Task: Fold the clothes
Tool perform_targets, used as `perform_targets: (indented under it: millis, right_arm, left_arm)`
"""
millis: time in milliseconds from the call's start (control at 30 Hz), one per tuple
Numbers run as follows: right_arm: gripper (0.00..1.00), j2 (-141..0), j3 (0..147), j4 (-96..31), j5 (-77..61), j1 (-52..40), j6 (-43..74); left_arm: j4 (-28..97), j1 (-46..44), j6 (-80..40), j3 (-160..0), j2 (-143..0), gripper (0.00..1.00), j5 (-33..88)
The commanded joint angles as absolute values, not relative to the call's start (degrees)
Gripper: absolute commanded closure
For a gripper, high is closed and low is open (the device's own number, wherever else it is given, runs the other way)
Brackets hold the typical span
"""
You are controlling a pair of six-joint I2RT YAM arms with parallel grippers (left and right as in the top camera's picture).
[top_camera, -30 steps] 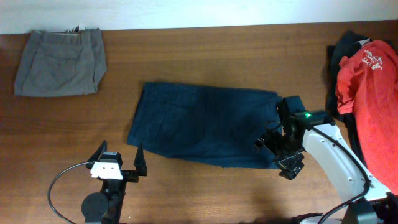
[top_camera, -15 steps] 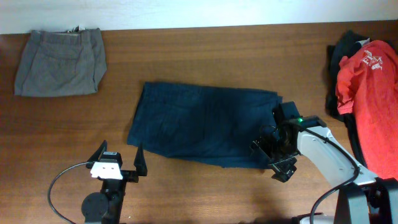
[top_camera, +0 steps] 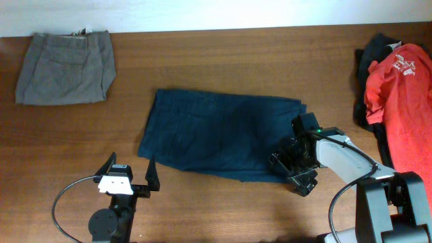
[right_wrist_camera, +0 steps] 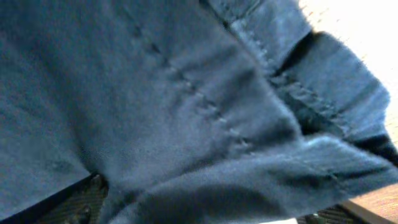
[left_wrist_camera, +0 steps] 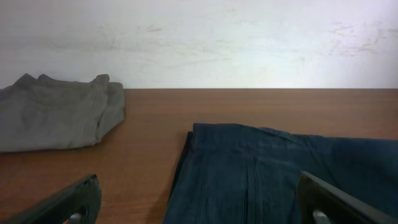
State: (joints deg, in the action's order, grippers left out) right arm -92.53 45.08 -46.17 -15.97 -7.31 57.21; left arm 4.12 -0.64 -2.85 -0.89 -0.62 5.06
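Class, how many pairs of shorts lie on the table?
2: grey shorts folded at the far-left corner; navy shorts spread mid-table. The right-edge pile may hide more.

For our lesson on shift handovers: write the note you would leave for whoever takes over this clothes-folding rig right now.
Left gripper: open, empty, at the near edge, clear of the navy shorts.
Right gripper: looks open, down on the shorts' right end, cloth bunched between its jaws.
Done: grey shorts folded, far-left corner.
Left: navy shorts lie spread mid-table, not yet folded up; red T-shirt heaped at the right edge.
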Motion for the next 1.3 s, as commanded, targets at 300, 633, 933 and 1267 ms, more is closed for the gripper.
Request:
perform_targets:
  millis: [300,633,933,1267]
  right_arm:
    - [0.48,-93.08,44.71,-40.25,-3.11,-6.98,55.55]
    - [0.63,-93.08,44.73,-31.64,0.75,-6.26,48.21]
    - [0.01,-92.84,45.3,-35.03,0.45,-5.98,40.88]
    - [0.01,-86.61,57.43,-51.13,0.51,-5.96,32.58]
  left_arm:
    - [4.23,-0.86,-3.01,-0.54,-0.45,0.01,4.67]
    - [4.23,-0.86,-2.98,-0.54,-0.45,0.01,4.64]
    - [4.23,-0.86,-3.01,-0.54,-0.45,0.01,4.64]
    - [4.23,-0.86,-2.98,-0.54,-0.45,0.01,4.64]
